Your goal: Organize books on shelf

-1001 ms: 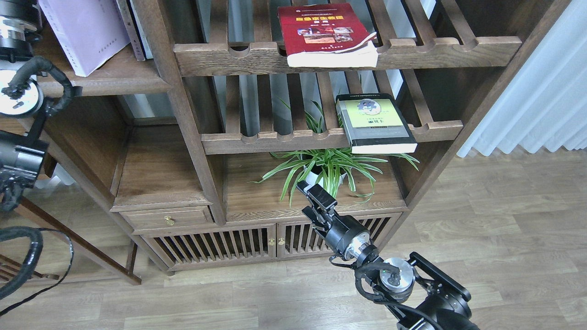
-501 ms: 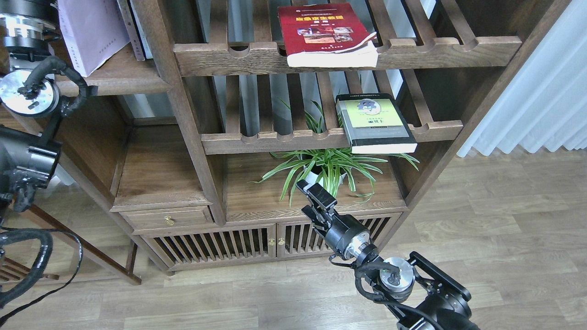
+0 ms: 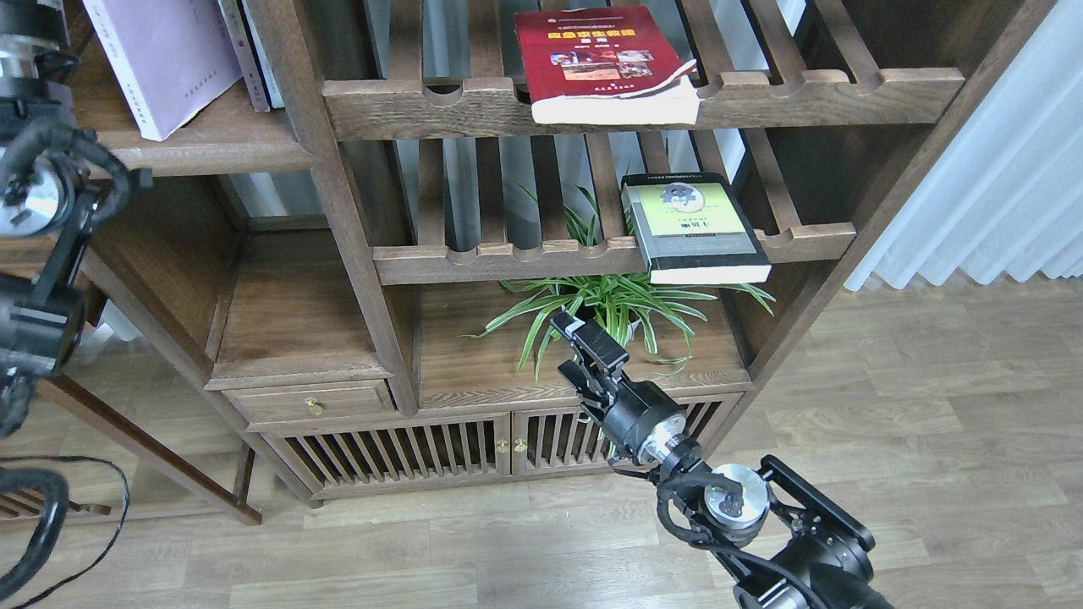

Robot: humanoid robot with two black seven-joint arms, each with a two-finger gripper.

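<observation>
The thin pale lilac-white paperback (image 3: 161, 59) leans on the solid dark-brown shelf (image 3: 211, 150) at the top left, next to thin upright volumes (image 3: 250, 51). The dark-red paperback (image 3: 605, 59) lies flat on the upper slatted rack and overhangs its front rail. The yellow-green book with black border (image 3: 689, 222) lies flat on the lower slatted rack and also overhangs. My right gripper (image 3: 585, 337) is low, in front of the plant and below the yellow-green book; its dark fingers cannot be told apart. My left arm (image 3: 38, 182) rises along the left edge, its gripper out of view.
A potted spider plant (image 3: 605, 309) stands on the board under the lower rack (image 3: 508, 258), just behind my right gripper. A drawer (image 3: 309, 402) and slatted cabinet doors (image 3: 398, 452) are below. A white curtain (image 3: 998, 169) hangs at the right, above wooden floor.
My right gripper has risen slightly toward the plant. My left arm has shifted left, uncovering more of the lilac-white paperback. The books have not moved.
</observation>
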